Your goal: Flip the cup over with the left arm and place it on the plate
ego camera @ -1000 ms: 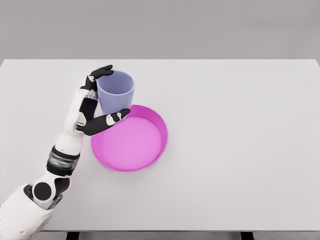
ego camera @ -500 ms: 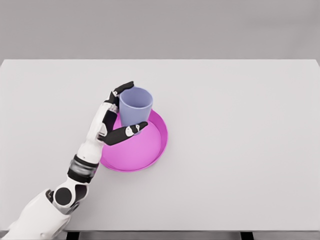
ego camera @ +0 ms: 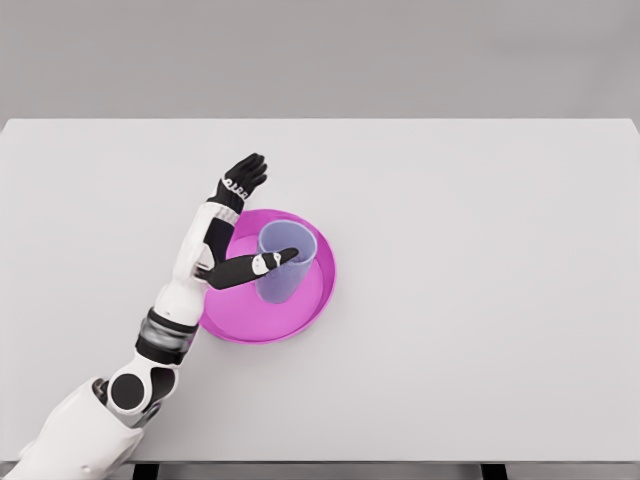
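So the cup [ego camera: 286, 262] went from hanging up by the plate's [ego camera: 305, 318] back-left rim to sitting upright inside the plate, mouth up, a bit right of the middle. A second ago the left hand [ego camera: 232, 228] was wrapped around it; now the fingers [ego camera: 245, 172] have let go and splay out toward the far side of the table, well off the cup. Only the thumb [ego camera: 258, 265] still lies across the front of the cup. The arm swung right along with it, forearm now at the plate's left edge.
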Robot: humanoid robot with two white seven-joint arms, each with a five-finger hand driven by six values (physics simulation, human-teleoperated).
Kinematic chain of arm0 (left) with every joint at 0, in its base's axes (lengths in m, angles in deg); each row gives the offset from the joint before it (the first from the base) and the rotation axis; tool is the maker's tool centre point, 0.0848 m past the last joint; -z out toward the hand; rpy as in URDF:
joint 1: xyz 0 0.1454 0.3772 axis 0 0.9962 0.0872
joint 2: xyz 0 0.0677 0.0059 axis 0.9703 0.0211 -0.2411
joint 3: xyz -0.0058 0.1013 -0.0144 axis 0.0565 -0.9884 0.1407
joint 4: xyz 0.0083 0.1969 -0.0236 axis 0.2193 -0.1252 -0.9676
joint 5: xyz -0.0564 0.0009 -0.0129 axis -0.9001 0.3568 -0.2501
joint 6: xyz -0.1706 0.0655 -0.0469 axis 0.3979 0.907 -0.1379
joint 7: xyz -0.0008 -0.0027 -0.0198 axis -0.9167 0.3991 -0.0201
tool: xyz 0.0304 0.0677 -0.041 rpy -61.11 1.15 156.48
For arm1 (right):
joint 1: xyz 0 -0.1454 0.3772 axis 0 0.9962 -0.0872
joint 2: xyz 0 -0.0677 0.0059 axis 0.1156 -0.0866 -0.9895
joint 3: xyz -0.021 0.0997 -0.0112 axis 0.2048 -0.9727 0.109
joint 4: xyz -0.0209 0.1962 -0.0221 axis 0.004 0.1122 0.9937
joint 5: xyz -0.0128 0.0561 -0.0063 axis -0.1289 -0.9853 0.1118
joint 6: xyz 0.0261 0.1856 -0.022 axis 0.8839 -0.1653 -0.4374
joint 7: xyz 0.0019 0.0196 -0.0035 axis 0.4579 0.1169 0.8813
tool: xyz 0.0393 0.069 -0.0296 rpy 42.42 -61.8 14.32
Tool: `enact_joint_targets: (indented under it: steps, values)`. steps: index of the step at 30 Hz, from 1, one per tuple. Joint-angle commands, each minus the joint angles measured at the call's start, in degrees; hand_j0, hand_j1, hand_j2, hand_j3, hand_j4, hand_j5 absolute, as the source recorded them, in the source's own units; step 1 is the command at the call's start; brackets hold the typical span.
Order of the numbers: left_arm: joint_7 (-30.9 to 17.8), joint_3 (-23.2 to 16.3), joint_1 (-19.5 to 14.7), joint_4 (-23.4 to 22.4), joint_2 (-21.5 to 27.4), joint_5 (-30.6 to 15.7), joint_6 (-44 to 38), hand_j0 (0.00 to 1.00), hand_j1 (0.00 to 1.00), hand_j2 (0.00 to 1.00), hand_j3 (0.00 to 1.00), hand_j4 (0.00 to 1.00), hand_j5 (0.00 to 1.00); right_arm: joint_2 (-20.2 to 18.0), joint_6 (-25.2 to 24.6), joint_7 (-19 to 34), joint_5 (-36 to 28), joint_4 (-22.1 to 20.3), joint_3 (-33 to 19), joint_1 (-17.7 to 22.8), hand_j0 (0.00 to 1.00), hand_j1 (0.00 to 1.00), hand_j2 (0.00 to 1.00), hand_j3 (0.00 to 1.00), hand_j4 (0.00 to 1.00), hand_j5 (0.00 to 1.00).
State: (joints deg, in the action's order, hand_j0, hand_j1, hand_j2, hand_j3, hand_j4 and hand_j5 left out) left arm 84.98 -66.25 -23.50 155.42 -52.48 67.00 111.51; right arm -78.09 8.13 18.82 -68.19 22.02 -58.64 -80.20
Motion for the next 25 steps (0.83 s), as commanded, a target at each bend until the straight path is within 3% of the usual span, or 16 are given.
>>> enact_joint_targets:
  steps: [1,3,4,6,8,9,11,12,14,15,16,18,20,23,25]
  values:
    - [0.1,0.1,0.0,0.1,0.2,0.1,0.0,1.00,1.00,1.00,1.00,1.00,1.00,0.0,0.0,0.0,0.0,0.0,0.0,0.0,1.00,1.00,1.00,1.00,1.00,1.00]
    - [0.1,0.3,0.0,0.6,0.6,-0.5,0.0,1.00,1.00,1.00,1.00,1.00,1.00,0.0,0.1,0.0,0.0,0.0,0.0,0.0,1.00,1.00,1.00,1.00,1.00,1.00]
    - [0.1,0.2,0.1,2.1,1.6,-3.1,0.0,1.00,1.00,1.00,1.00,1.00,1.00,0.0,0.1,0.0,0.0,0.0,0.0,0.0,1.00,1.00,1.00,1.00,1.00,1.00]
    - [0.1,0.2,-1.2,6.9,8.5,-8.8,0.0,1.00,1.00,1.00,1.00,1.00,1.00,0.0,0.0,0.0,0.0,0.0,0.0,0.0,1.00,1.00,1.00,1.00,1.00,1.00]
    - [0.0,-0.2,-3.8,8.2,18.1,-11.9,0.0,1.00,1.00,1.00,1.00,1.00,1.00,0.0,0.0,0.0,0.0,0.0,0.0,0.0,1.00,1.00,1.00,1.00,1.00,1.00]
    - [-0.3,-0.5,-5.3,8.3,22.9,-11.8,0.0,1.00,1.00,1.00,1.00,1.00,1.00,0.0,0.1,0.0,0.0,0.0,0.0,0.0,1.00,1.00,1.00,1.00,1.00,1.00]
    - [-0.9,-0.5,-6.6,8.3,26.0,-11.4,0.0,1.00,1.00,1.00,1.00,1.00,1.00,0.0,0.0,0.0,0.0,0.0,0.0,0.0,1.00,1.00,1.00,1.00,1.00,1.00]
    - [-3.5,-0.5,-7.0,8.3,26.7,-10.7,0.0,1.00,1.00,1.00,1.00,1.00,1.00,0.0,0.0,0.0,0.0,0.0,0.0,0.0,1.00,1.00,1.00,1.00,1.00,1.00]
    - [-13.8,0.0,-9.3,8.1,31.0,-4.7,0.0,1.00,1.00,1.00,1.00,1.00,1.00,0.0,0.0,0.0,0.0,0.0,0.0,0.0,1.00,1.00,1.00,1.00,1.00,1.00]
    - [-21.6,0.3,-11.0,7.6,33.0,-0.4,0.0,1.00,1.00,1.00,1.00,1.00,1.00,0.0,0.0,0.0,0.0,0.0,0.0,0.0,1.00,1.00,1.00,1.00,1.00,1.00]
    - [-25.5,0.5,-11.8,7.1,34.9,3.2,0.0,1.00,1.00,1.00,1.00,1.00,1.00,0.0,0.0,0.0,0.0,0.0,0.0,0.0,1.00,1.00,1.00,1.00,1.00,1.00]
    - [-25.9,1.2,-13.2,2.6,37.0,7.3,0.0,1.00,1.00,1.00,1.00,1.00,1.00,0.0,0.0,0.0,0.0,0.0,0.0,0.0,1.00,1.00,1.00,1.00,1.00,1.00]
    - [-26.0,0.9,-13.0,-1.2,38.3,4.0,0.0,1.00,1.00,1.00,1.00,1.00,1.00,0.0,0.0,0.0,0.0,0.0,0.0,0.0,1.00,1.00,1.00,1.00,1.00,1.00]
    - [-26.2,0.5,-12.7,-1.6,40.3,-2.3,0.0,1.00,1.00,1.00,1.00,1.00,1.00,0.0,0.0,0.0,0.0,0.0,0.0,0.0,1.00,1.00,1.00,1.00,1.00,1.00]
    - [-26.1,0.5,-12.6,-2.8,40.2,-2.4,0.0,1.00,1.00,1.00,1.00,1.00,1.00,0.0,0.0,0.0,0.0,0.0,0.0,0.0,1.00,1.00,1.00,1.00,1.00,1.00]
